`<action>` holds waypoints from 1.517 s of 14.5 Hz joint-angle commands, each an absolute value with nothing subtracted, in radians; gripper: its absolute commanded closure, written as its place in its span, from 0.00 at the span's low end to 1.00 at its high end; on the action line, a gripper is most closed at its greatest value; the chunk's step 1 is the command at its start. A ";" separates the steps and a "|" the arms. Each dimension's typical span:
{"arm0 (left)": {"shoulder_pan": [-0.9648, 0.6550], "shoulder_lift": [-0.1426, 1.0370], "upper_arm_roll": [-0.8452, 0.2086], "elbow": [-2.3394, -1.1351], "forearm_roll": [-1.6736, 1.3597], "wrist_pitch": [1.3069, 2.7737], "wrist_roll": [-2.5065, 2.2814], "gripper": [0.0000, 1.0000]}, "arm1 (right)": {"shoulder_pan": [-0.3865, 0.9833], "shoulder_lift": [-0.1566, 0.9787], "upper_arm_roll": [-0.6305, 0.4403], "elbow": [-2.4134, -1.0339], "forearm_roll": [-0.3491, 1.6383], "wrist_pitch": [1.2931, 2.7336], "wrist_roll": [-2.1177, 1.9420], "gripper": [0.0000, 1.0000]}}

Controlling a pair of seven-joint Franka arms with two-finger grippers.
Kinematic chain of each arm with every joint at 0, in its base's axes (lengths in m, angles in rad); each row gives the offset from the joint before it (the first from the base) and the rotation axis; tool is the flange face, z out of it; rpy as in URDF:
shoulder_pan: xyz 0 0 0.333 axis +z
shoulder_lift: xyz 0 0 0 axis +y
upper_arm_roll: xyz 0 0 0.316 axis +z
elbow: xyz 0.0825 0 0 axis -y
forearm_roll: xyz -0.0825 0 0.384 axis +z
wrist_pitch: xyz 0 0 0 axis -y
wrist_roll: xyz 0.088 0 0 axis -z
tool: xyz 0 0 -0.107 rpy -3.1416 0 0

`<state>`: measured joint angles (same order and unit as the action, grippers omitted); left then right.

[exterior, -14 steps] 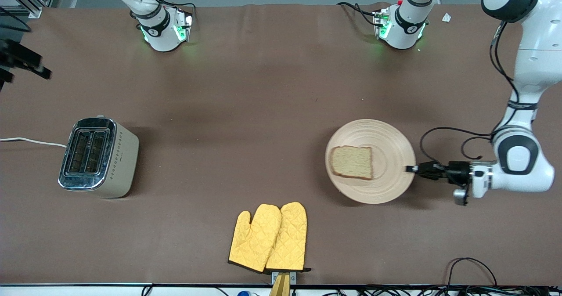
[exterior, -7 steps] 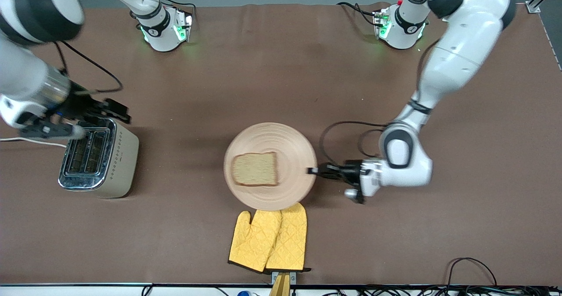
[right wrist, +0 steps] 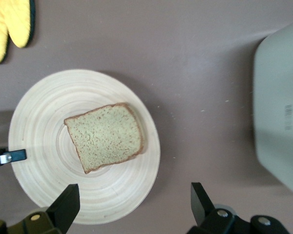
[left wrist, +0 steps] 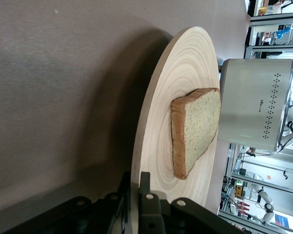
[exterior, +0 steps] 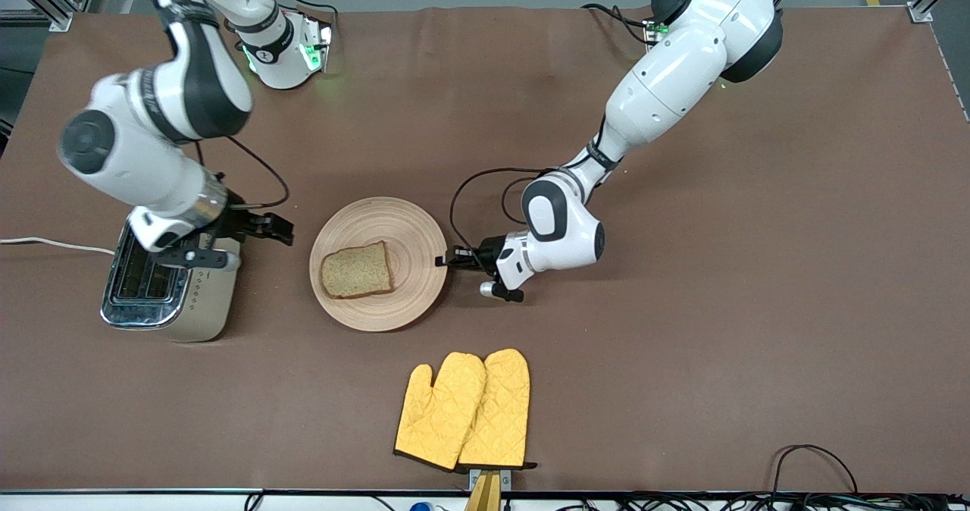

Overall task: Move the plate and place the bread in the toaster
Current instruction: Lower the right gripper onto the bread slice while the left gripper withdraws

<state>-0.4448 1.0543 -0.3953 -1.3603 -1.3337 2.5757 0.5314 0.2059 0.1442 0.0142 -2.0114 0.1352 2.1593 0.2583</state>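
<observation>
The beige wooden plate [exterior: 413, 230] lies mid-table beside the toaster [exterior: 170, 310], with the brown bread slice [exterior: 356, 270] on it. My left gripper [exterior: 445, 261] is shut on the plate's rim at the edge toward the left arm's end. The left wrist view shows its jaws [left wrist: 135, 190] pinching the rim, with the plate [left wrist: 161, 122], the bread [left wrist: 195, 129] and the toaster [left wrist: 256, 102]. My right gripper [exterior: 282, 229] is open and empty, over the gap between toaster and plate. Its wrist view [right wrist: 134, 204] shows the plate [right wrist: 44, 117], the bread [right wrist: 105, 136] and the toaster [right wrist: 281, 126].
A pair of yellow oven mitts [exterior: 466, 409] lies nearer the front camera than the plate, at the table's edge; one mitt shows in the right wrist view [right wrist: 10, 27]. The toaster's white cord [exterior: 53, 244] runs off the right arm's end.
My left gripper has carried the plate with the bread toward the toaster. My right gripper has moved down and in, over the gap between toaster and plate.
</observation>
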 commanded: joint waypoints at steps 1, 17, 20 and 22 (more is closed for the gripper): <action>-0.433 1.068 -0.391 -1.333 -1.342 2.579 0.474 0.35 | 0.262 0.175 0.002 -2.127 0.133 2.302 0.282 0.00; 0.052 0.968 -0.353 -1.238 -0.619 1.894 0.317 0.00 | 0.282 0.409 0.002 -2.031 0.023 2.405 0.183 0.60; 0.139 0.930 -0.348 -1.146 -0.424 1.725 0.357 0.00 | 0.287 0.428 0.002 -2.031 0.023 2.425 0.184 0.60; 0.166 0.859 -0.347 -1.135 -0.284 1.697 0.383 0.00 | 0.288 0.440 0.002 -2.031 0.023 2.439 0.184 0.60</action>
<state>0.1647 0.9425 -0.3499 -1.1433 -0.3983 1.7390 0.3738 0.2815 0.4198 0.0046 -2.0454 0.0345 2.4275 0.1866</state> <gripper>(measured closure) 0.000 0.599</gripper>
